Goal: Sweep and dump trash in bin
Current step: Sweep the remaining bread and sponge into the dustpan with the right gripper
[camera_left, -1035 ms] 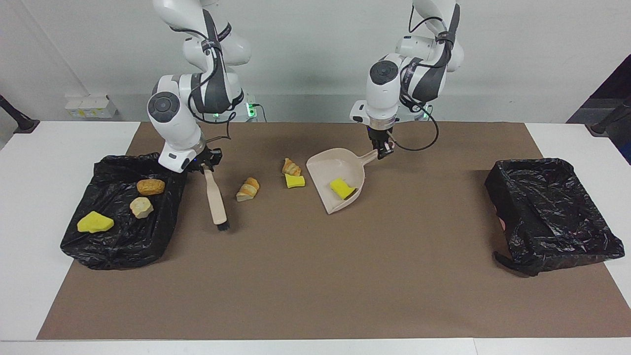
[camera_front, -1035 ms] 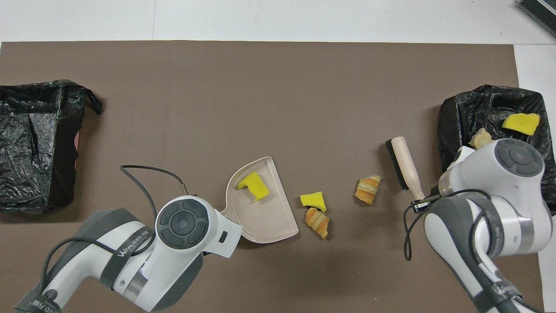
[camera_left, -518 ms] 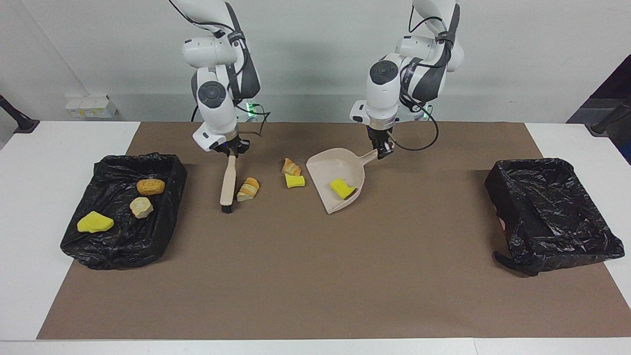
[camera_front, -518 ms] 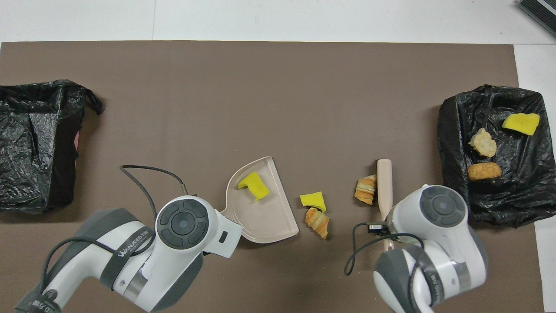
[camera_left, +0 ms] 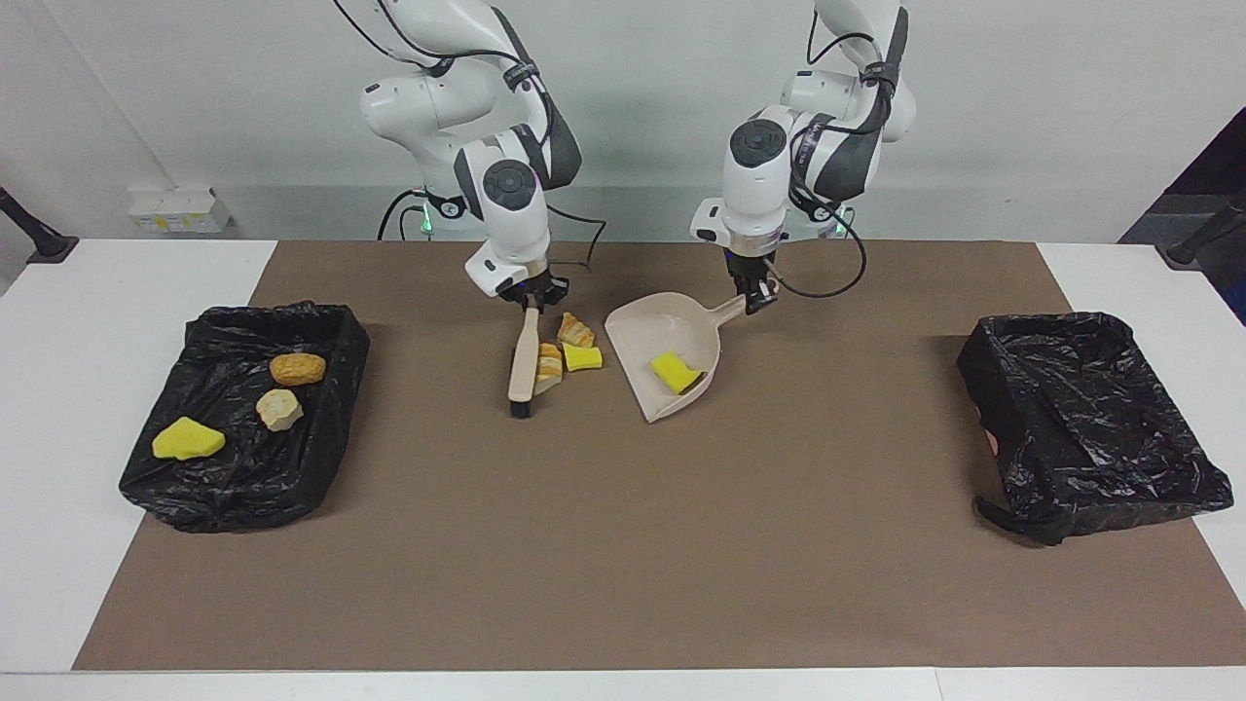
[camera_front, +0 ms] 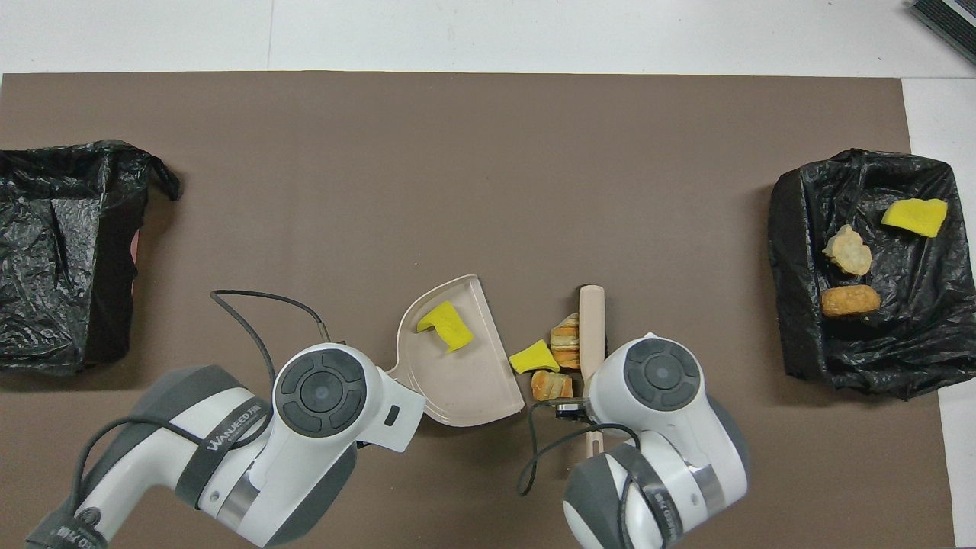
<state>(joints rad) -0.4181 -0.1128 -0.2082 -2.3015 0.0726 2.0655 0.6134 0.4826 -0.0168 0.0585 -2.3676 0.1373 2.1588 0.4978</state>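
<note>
Taking the beige plastic dustpan (camera_left: pixel 670 349) as the landmark: its handle end lies nearest the robots, and there the left gripper (camera_left: pixel 754 297) is closed on the handle tip, holding the pan tilted, with that end raised above the brown paper mat (camera_left: pixel 623 545). The pan's wide open mouth faces the right arm's end of the table. One bright yellow sponge chunk (camera_left: pixel 674 372) already sits inside it.

Just beside that mouth, toward the right arm's end, three loose pieces are bunched together: a tan croissant-like lump (camera_left: pixel 575 330) nearest the robots, a yellow sponge piece (camera_left: pixel 583 358) next to the pan's lip, and a layered bread lump (camera_left: pixel 548 368) touching the brush. The pale wooden hand brush (camera_left: pixel 524 365) lies against them, its long axis running away from the robots, roughly parallel to the pan's mouth, dark bristles at the tip. The right gripper (camera_left: pixel 531 295) is clamped on the brush's handle end.

So the cluster lies between brush and pan. The coming push should run sideways toward the pan, and the croissant lump could slip past the brush's handle end.

Well apart from the pan, at the right arm's end, a black-lined bin (camera_left: pixel 243 419) holds three pieces of trash; a second black-lined bin (camera_left: pixel 1090 424) sits at the left arm's end.
</note>
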